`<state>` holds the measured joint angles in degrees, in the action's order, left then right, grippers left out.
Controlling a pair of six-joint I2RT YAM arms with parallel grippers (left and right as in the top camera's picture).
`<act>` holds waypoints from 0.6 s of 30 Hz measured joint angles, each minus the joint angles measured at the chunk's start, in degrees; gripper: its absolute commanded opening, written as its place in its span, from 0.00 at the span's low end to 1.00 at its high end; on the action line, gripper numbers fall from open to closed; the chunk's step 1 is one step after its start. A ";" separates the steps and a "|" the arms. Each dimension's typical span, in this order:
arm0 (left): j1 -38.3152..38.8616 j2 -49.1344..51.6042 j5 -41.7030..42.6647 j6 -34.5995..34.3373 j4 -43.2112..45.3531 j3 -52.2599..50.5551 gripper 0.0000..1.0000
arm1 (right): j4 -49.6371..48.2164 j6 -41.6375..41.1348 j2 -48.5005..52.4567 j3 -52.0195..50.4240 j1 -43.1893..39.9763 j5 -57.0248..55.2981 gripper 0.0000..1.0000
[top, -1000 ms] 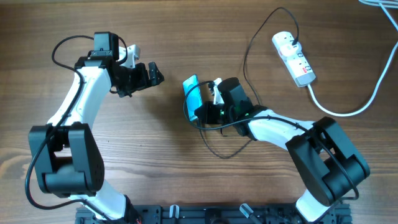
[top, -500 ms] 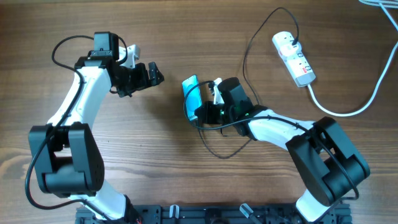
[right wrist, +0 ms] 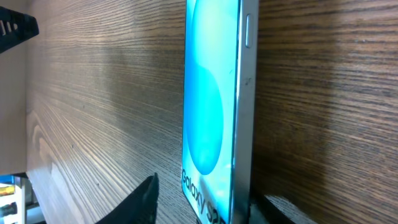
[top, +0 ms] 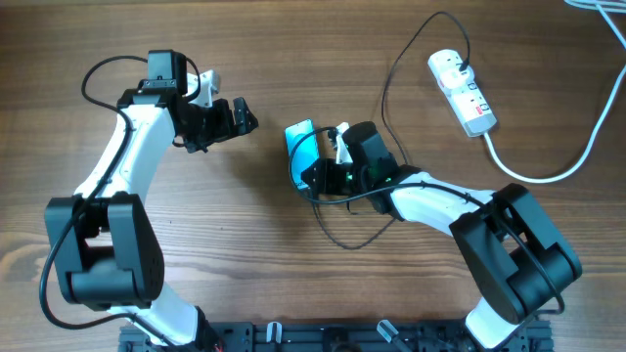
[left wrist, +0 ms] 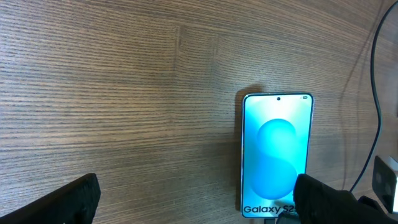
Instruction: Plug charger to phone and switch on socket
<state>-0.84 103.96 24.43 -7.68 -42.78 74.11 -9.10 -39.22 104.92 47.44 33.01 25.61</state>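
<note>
The phone, its teal screen lit, stands tilted on the wood between the fingers of my right gripper. In the right wrist view the phone is seen at a slant. My right gripper is open: the left finger stands clear of the screen and the other sits close behind the phone's back. The charger, a thin black cable, runs from the socket in a loop to the phone's lower end; its tip is hidden. My left gripper hangs open to the phone's left, its fingers wide, facing the phone.
A thick pale cable leaves the socket toward the right table edge. The black cable loops on the wood below my right arm and shows at the right edge of the left wrist view.
My right gripper has opened around the phone. The phone's upper end has tipped slightly to the left. The left arm has not moved.
</note>
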 measured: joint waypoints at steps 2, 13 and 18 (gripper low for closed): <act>0.00 0.00 0.00 0.00 0.00 0.00 1.00 | 0.00 0.04 0.00 0.00 0.00 -0.02 0.55; 0.00 0.00 0.00 0.00 0.00 0.00 1.00 | 0.48 0.00 0.00 0.00 0.00 -1.49 0.70; 0.00 0.00 0.00 0.00 0.00 0.00 1.00 | 1.81 0.02 0.00 0.39 0.02 -2.64 0.73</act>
<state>-0.84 103.96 24.43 -7.68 -42.78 74.11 -7.29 -39.20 104.92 47.83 33.04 22.96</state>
